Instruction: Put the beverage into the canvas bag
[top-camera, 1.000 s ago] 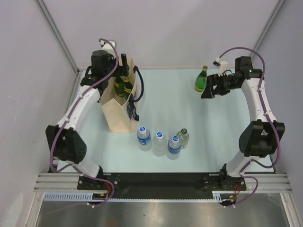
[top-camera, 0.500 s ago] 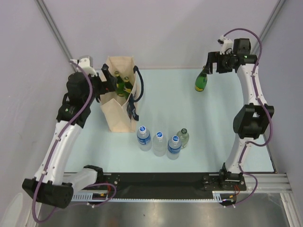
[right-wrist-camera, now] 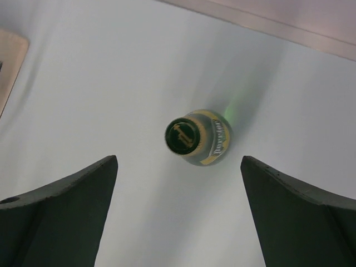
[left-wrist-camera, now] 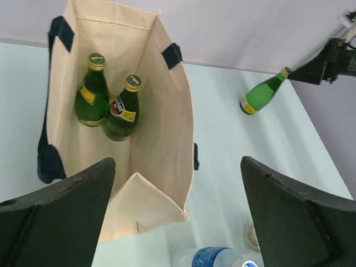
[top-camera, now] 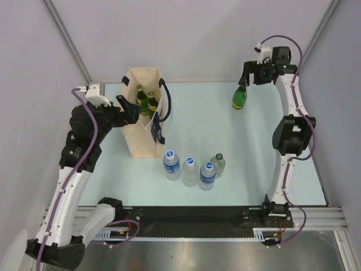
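The beige canvas bag with navy handles stands upright at the back left and holds two green glass bottles. In the left wrist view the bag's inner wall and both bottles show. A third green bottle stands alone at the back right. My left gripper is open and empty, raised beside the bag's left rim. My right gripper is open and empty, just above the lone bottle, whose cap shows between and beyond the fingers.
Three blue-capped water bottles and one clear bottle with a dark cap stand in a row in front of the bag. Booth walls close the back and sides. The right arm's gripper also shows in the left wrist view.
My left arm has drawn back from over the bag to its left side. My right arm has swung back and slightly down from beside the lone green bottle to above it.
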Controlling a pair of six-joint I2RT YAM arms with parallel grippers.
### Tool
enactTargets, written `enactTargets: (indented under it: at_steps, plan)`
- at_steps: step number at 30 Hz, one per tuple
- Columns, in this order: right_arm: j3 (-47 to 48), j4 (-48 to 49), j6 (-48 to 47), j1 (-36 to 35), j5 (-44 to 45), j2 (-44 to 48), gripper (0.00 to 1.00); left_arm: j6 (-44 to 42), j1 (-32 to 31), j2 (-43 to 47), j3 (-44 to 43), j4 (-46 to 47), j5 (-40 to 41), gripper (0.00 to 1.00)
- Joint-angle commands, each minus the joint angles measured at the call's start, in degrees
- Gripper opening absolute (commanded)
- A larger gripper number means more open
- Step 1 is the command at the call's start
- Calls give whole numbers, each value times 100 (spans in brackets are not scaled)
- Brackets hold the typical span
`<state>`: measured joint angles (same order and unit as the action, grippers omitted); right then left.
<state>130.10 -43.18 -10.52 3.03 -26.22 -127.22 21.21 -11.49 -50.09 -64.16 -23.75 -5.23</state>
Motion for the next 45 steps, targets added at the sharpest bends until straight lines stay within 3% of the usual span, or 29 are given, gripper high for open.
enactTargets:
  at_steps: [1, 4, 8, 11, 16, 19, 36, 45]
  plan:
    - [-72, -306, -1292, 224, -1794, -14, 100, 67, 32, -19, -44, 239, -741, 100]
    - [-877, 323, -1488, 548, -2754, 223, 100, 50, 24, -106, -140, 291, -996, 100]
    - [-1777, 1443, -1548, 830, -3089, 487, 100, 15, -64, -317, -395, 327, -1137, 100]
    - [-2005, 1409, -2590, 998, -3881, 382, 100, 15, -204, -501, -544, 379, -1173, 100]
    - [-1805, 1137, -3771, 1042, -4040, 23, 100, -29, -573, -845, -773, 380, -919, 100]
    - [-1760, 1407, -3966, 1016, -4067, -92, 100, -82, -820, -1029, -905, 388, -778, 100]
    - [-1005, 3649, -2305, 691, -4129, -1296, 100, -196, -1383, -1812, -1626, 204, -330, 100]
    - [-1013, 3597, -2472, 559, -4207, -1516, 96, -249, -1628, -2048, -1801, 134, -13, 100]
